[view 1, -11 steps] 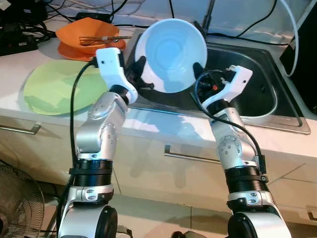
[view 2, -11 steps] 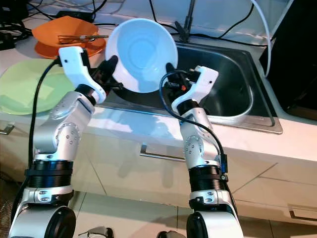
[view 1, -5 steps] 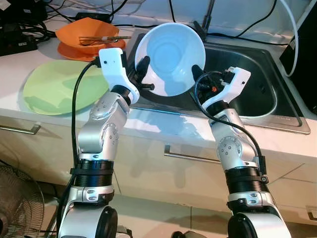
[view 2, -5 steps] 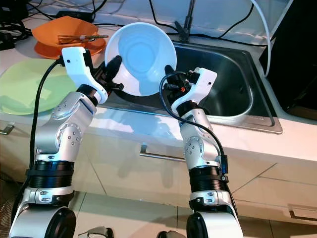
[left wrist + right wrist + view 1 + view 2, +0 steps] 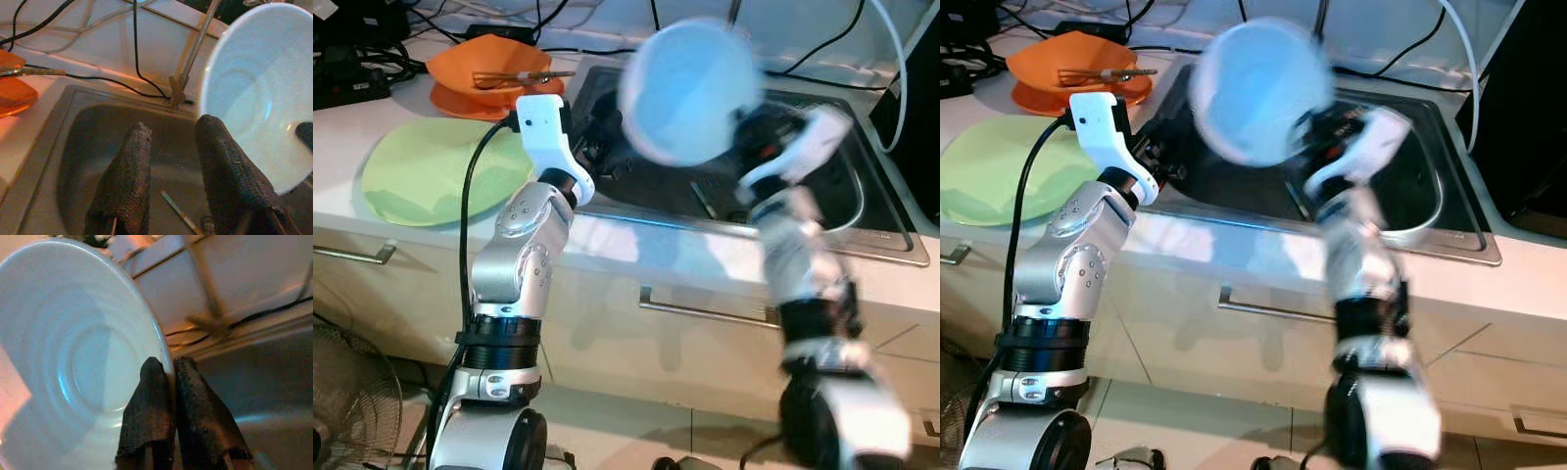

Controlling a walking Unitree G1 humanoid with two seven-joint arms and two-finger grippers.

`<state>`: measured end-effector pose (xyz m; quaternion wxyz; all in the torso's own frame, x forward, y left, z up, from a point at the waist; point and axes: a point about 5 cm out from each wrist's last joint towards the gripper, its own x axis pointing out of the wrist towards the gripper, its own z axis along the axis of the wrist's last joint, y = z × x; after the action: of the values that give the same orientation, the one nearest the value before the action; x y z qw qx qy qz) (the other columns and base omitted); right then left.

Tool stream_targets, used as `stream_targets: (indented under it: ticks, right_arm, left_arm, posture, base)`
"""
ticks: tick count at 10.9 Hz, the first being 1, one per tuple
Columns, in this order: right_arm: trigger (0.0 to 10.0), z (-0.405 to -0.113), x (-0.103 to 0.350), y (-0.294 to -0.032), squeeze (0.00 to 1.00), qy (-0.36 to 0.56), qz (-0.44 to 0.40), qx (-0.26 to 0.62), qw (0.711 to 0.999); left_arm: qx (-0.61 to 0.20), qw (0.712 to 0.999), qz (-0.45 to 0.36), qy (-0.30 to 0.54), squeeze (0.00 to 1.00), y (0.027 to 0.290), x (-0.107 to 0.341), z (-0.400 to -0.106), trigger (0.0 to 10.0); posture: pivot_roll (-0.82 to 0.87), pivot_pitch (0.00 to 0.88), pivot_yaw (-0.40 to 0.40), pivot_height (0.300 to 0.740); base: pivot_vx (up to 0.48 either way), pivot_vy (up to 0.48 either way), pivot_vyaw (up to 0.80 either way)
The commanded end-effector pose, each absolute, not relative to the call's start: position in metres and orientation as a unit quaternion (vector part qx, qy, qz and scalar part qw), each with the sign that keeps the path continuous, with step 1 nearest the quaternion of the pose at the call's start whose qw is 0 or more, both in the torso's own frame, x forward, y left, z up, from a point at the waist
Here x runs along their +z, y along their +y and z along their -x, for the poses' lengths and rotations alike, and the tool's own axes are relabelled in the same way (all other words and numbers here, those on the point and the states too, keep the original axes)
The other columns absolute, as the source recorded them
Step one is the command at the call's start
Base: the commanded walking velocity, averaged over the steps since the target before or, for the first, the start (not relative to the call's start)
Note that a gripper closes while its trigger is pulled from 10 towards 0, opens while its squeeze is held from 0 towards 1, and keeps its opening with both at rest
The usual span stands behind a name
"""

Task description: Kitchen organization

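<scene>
The white bowl (image 5: 690, 93) has swung to the robot's right since a moment ago, out of the left end effector (image 5: 173, 166), and it's blurred above the steel sink (image 5: 857, 211). The right end effector (image 5: 171, 377) is clamped on the bowl's rim, one finger inside. The left one's fingers are parted with nothing between them, over the sink beside the green plate (image 5: 421, 171) on the worktop (image 5: 342, 220).

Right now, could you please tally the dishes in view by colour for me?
White bowl, pinched at its rim by the right gripper: 1
Orange bowl: 1
Orange plate under that bowl: 1
Green plate: 1
Total: 4
</scene>
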<state>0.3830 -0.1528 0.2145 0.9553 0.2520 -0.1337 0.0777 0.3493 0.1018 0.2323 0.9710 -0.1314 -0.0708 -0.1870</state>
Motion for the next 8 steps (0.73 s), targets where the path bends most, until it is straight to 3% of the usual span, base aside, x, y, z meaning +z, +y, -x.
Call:
stream_targets:
  ticks: [1, 2, 3, 5, 8]
  right_arm:
    - [0.0, -0.386, 0.227, -0.162, 0.00, -0.161, -0.255, 0.057, 0.952]
    - [0.0, -0.393, 0.229, -0.170, 0.00, -0.157, -0.239, 0.034, 0.958]
    - [10.0, -0.401, 0.223, -0.174, 0.00, -0.126, -0.173, 0.019, 0.977]
    - [10.0, -0.408, 0.204, -0.176, 0.00, -0.054, -0.104, 0.006, 0.993]
    - [10.0, -0.411, 0.196, -0.171, 0.00, -0.022, -0.048, 0.011, 0.999]
  left_arm:
    - [-0.189, 0.972, 0.122, -0.061, 0.00, 0.099, 0.227, -0.349, 10.0]
    - [-0.191, 0.973, 0.116, -0.057, 0.00, 0.098, 0.226, -0.349, 10.0]
    - [-0.202, 0.974, 0.097, -0.031, 0.00, 0.094, 0.219, -0.348, 10.0]
    - [-0.231, 0.971, 0.052, 0.044, 0.00, 0.087, 0.194, -0.342, 10.0]
    - [-0.240, 0.965, 0.024, 0.101, 0.00, 0.086, 0.176, -0.335, 10.0]
  posture:
    - [0.07, 0.061, -0.045, 0.740]
    - [0.07, 0.057, -0.044, 0.740]
    - [0.07, 0.053, -0.045, 0.740]
    - [0.09, 0.052, -0.051, 0.740]
    - [0.10, 0.049, -0.057, 0.740]
  base:
    - [0.000, 0.000, 0.00]
    - [0.000, 0.000, 0.00]
    - [0.000, 0.000, 0.00]
    - [0.000, 0.000, 0.00]
    - [0.000, 0.000, 0.00]
